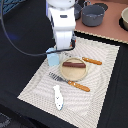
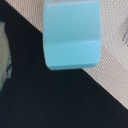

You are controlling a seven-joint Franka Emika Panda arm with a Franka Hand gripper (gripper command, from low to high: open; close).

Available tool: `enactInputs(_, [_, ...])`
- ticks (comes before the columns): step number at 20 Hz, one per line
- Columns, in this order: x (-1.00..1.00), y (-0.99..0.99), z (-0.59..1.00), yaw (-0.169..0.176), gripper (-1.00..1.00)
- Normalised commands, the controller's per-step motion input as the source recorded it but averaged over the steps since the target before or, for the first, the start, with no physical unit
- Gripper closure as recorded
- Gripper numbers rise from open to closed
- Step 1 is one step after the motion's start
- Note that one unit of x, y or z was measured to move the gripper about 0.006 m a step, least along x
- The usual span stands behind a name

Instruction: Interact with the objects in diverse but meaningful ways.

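— On the striped mat (image 1: pixel 100 75), at its edge toward the exterior view's left, where's the light blue carton (image 1: pixel 53 59)?
— Right under the end effector (image 1: pixel 59 52), beside the round wooden plate (image 1: pixel 74 70) carrying the brown sausage (image 1: pixel 73 64).
— Grasped?
— Cannot tell; the wrist view shows only the carton (image 2: pixel 71 36), no fingers.

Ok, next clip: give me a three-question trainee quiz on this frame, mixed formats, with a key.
1. True or false: the brown sausage lies on the round wooden plate.
2. Which item is nearest the gripper? A) white-and-blue fish B) light blue carton C) grey saucepan
3. Fill in: the fork lies between the plate and the ____.

Key: 1 true; 2 B; 3 fish.
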Motion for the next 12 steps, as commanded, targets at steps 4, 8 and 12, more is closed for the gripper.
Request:
enactInputs(4, [-0.33, -0.14, -0.32, 0.0, -1.0])
enactInputs(8, [-0.38, -0.12, -0.35, 0.005, -1.0])
enactInputs(12, [-0.39, -0.12, -0.32, 0.007, 1.0])
